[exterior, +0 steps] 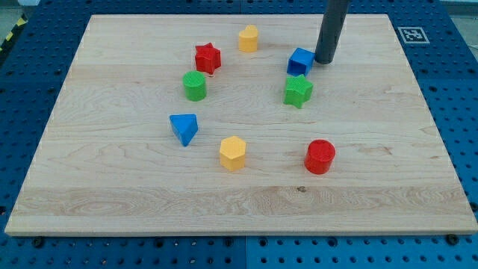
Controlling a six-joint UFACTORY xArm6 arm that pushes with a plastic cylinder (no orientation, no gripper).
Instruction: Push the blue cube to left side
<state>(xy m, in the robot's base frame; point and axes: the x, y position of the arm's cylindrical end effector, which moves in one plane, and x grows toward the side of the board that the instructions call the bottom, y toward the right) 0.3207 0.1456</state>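
Note:
The blue cube (300, 61) sits on the wooden board (112, 187) in the upper right part of the block group. My tip (324, 61) is at the cube's right side, touching it or nearly so. The dark rod rises from there out of the view's top. A green star-shaped block (298, 91) lies just below the blue cube, very close to it.
To the cube's left are a yellow heart-shaped block (249, 38), a red star block (208, 58) and a green cylinder (194, 86). Lower down are a blue triangular block (184, 128), a yellow hexagonal block (232, 153) and a red cylinder (320, 156). The board rests on a blue pegboard.

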